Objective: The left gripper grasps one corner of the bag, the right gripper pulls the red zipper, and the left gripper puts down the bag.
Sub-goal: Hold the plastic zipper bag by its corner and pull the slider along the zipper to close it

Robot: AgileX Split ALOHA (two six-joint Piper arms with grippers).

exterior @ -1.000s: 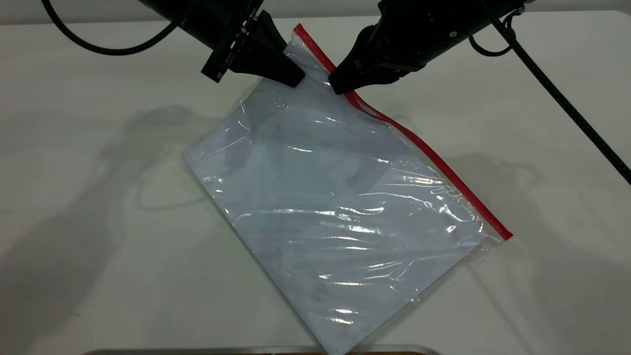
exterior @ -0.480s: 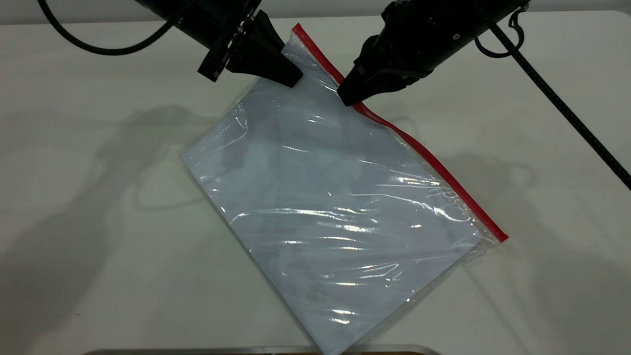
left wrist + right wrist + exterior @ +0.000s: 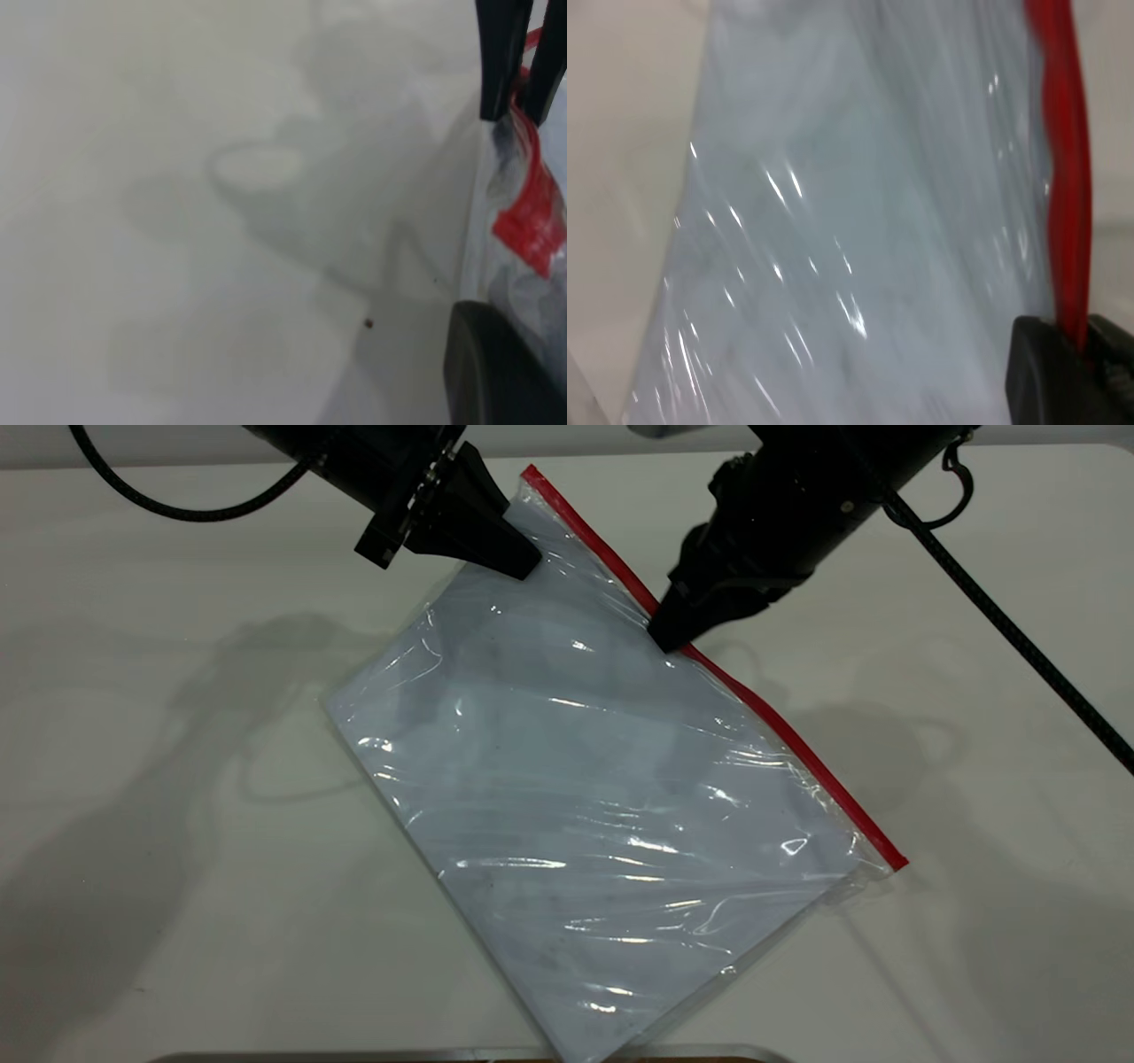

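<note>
Item one, the bag (image 3: 602,797): we are seeing it lying slantwise across the middle of the frame on the white bench (image 3: 159,824), glossy and creased, pale sheets showing inside. Its upper end is lifting toward the top centre of the frame while the lower end is lying flat near the bottom edge.

Item two, the zipper (image 3: 780,735): a red strip that we are following down the bag's right-hand edge, from the top centre to the right of the middle.

Item three, the corner (image 3: 536,491): it is sitting at the top centre, where the red strip ends, raised off the bench.

Item four, the left gripper (image 3: 523,565): we are finding it at the upper left, clenched on the bag just beside that corner. In the left wrist view its fingers (image 3: 498,80) are pinching clear plastic beside the red strip.

Item five, the right gripper (image 3: 666,638): it is coming in from the upper right, its tip closed on the zipper partway along the edge. In the right wrist view the red strip (image 3: 1065,177) is running straight into its black fingers (image 3: 1041,372).
</note>
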